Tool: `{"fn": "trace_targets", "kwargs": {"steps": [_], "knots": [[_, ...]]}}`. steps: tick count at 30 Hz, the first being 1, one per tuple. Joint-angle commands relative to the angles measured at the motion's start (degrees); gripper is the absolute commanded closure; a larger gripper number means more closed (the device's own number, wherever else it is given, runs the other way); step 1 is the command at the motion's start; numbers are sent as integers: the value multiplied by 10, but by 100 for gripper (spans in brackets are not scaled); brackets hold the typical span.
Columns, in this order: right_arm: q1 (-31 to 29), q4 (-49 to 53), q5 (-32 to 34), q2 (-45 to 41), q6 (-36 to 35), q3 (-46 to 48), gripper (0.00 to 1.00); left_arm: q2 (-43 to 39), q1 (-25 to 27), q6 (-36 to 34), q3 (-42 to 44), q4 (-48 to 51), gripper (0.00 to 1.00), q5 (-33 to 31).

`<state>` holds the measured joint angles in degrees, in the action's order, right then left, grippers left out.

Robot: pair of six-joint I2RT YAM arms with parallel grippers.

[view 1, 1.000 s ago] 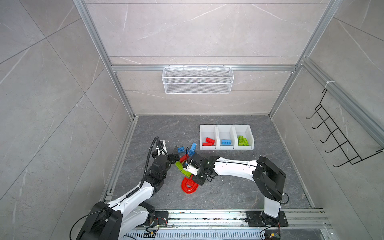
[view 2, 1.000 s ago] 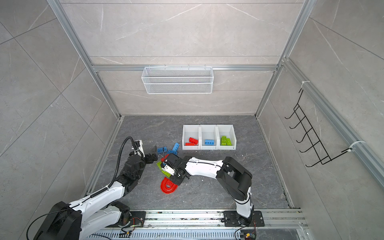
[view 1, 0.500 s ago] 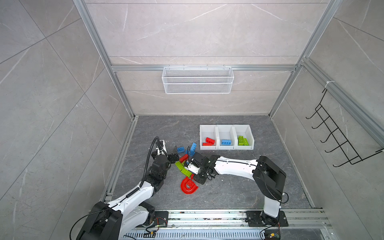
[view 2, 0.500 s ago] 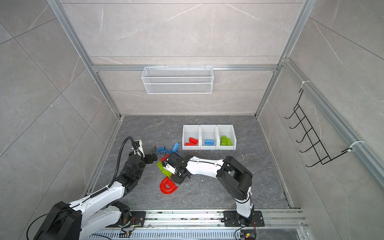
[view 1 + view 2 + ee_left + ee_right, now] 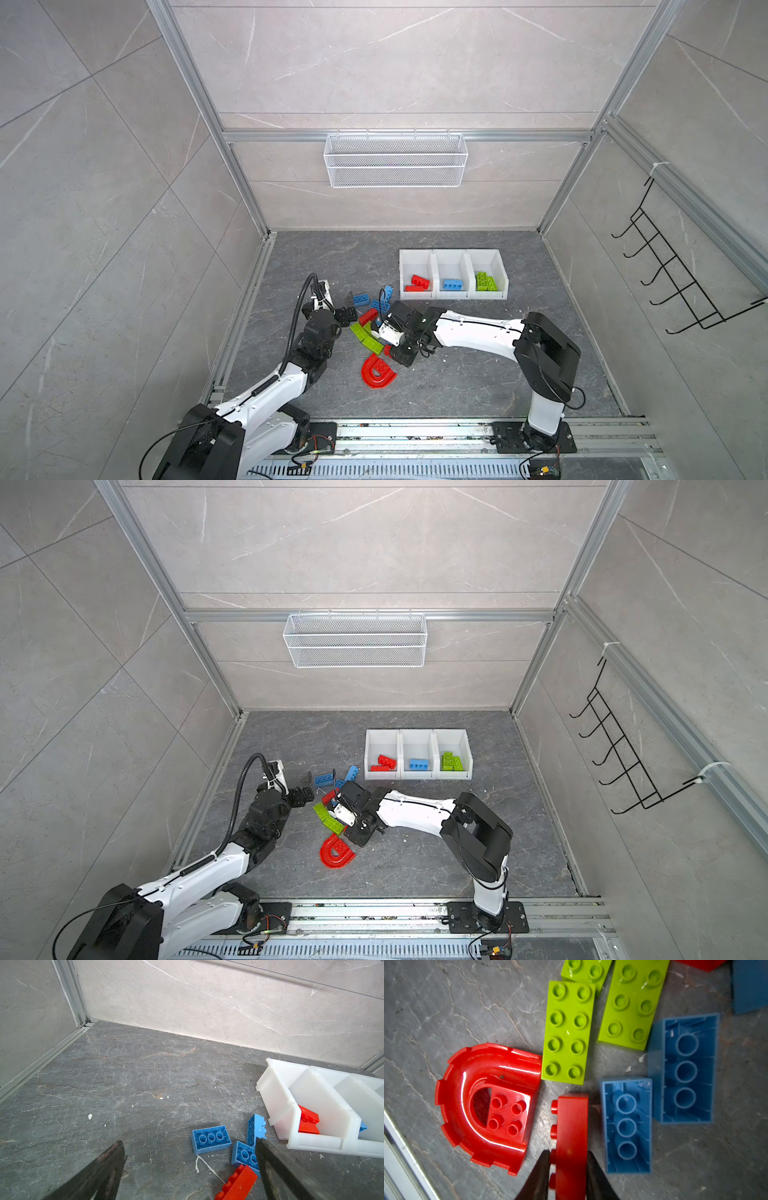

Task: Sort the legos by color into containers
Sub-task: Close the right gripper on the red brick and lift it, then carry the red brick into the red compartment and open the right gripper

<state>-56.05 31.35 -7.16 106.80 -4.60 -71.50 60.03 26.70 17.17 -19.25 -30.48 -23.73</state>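
The grey table [image 5: 457, 374] carries everything, and the containers [image 5: 415, 255] stand well apart from the red arch [image 5: 454, 1088], on the far side of the loose pile, with red already in the end bin nearest the arch, blue in the middle and green in the far one. The left hand [image 5: 348, 308] hangs wide open and empty on the far side of that pile from the arch, near some blue bricks [image 5: 211, 1139], and I reckon it would be out of the way if the right arm swings toward the bins. The right hand [image 5: 568, 1152] is closed on a red brick [image 5: 572, 1122] just beside the arch's open end; whether the brick is clear of the table I cannot tell. Trouble looks likeliest here: one finger bears on the studded face and the other on the hollow underside, so the hold may be uneven and the brick could twist or slip on the way up. Another blue brick [image 5: 626, 1126] lies hollow side up just beyond it from the arch, close enough to be dragged along. The red brick lies on its long side, studs pointing at the arch, its long axis running across the arch's mouth and straight out from the hand.
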Motion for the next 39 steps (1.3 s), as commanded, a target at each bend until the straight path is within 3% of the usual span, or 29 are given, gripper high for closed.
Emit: {"fn": "trace_targets", "kwargs": {"steps": [1,6,16,26,35,39], "knots": [[0,16,-16,23,-4,-13,65,6,-3,-5,-6,-13,0,-6],[-1,15,-18,24,-2,-14,65,-6,-3,-5,-3,-11,0,-5],[0,8,21,-5,8,-2,73,-13,-3,-5,-2,-10,0,-8],[19,-24,0,-58,32,25,76,-16,-4,-5,0,-10,0,-7],[107,-117,-81,-137,104,92,76,-7,-5,0,-1,-14,0,-2],[158,-150,-80,-167,137,109,76,-2,-4,3,-2,-15,0,0]]}}
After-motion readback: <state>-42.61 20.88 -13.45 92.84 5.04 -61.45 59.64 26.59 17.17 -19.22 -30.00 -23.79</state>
